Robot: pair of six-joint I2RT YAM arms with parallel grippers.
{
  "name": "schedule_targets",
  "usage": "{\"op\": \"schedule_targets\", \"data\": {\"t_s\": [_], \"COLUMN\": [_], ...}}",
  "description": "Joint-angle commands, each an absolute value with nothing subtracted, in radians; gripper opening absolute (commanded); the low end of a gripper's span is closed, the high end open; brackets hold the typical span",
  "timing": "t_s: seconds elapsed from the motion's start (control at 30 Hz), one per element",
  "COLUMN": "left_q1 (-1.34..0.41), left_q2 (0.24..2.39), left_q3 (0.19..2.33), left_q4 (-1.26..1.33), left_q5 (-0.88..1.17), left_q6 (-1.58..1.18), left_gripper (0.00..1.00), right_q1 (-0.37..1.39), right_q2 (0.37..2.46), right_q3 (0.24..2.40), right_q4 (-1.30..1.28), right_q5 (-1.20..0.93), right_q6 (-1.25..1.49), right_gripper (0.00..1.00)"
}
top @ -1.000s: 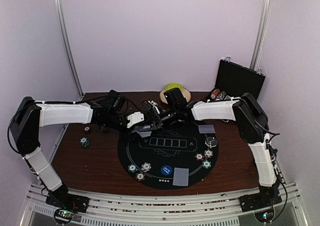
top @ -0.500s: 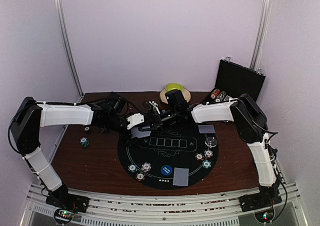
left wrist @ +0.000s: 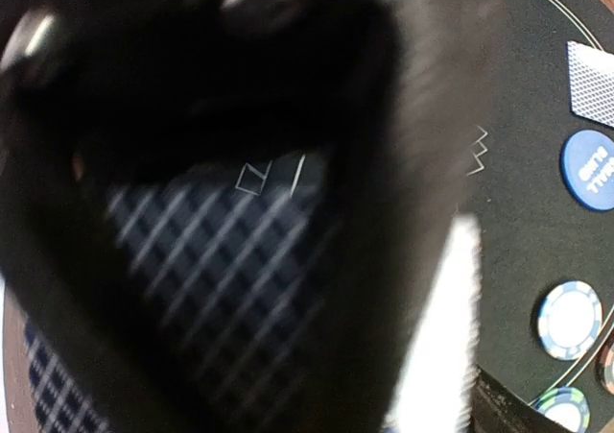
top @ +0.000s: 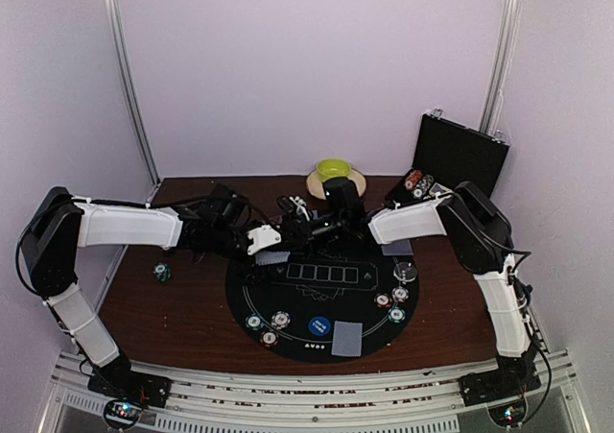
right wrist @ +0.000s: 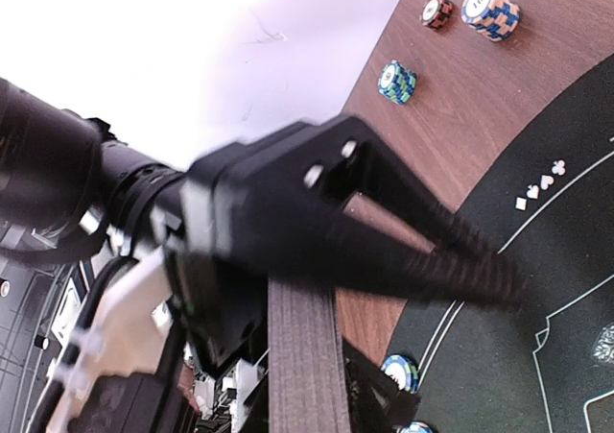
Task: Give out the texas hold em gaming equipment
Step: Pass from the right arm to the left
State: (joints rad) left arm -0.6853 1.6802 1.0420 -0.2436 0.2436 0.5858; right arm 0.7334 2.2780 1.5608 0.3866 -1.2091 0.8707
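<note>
The left claw (top: 273,243) is still right beside the right claw (top: 291,227). The card stack (right wrist: 302,356), seen edge-on, is pinched in the right claw over the far rim of the black mat (top: 297,303). The left claw's jaws are too blurred to judge.

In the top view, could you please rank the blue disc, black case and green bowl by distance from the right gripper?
From the right gripper:
1. The green bowl, just behind it.
2. The blue disc, on the mat's near side.
3. The black case, at the far right corner.
</note>
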Motion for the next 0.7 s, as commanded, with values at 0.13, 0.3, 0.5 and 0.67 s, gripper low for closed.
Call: {"op": "schedule_targets", "data": {"t_s": [0.13, 0.3, 0.5, 0.67], "left_q1": [-0.703, -0.703, -0.704, -0.703], "left_q2": [1.656, 1.66, 1.663, 1.656], "left_q3": [1.025, 1.025, 1.019, 1.01], "left_q4": [-0.185, -0.194, -0.195, -0.182], "left_q5": [0.201, 0.208, 0.21, 0.224], "left_q6": [0.603, 0.616, 0.622, 0.615], "left_gripper": [0.9, 0.84, 0.92, 0.98], "right_q1": [0.73, 0.731, 0.735, 0.735], "right_q2": [2.323, 2.346, 2.342, 2.326], "right_q3": [1.605, 1.614, 1.599, 1.591], "right_q4": [0.269, 0.263, 0.341, 0.374], "right_q5": [-1.186, -1.187, -1.221, -1.234], "right_q6": [0.77, 0.769, 0.832, 0.855], "right_gripper": [0.0, 0.0, 0.0, 0.0]}}
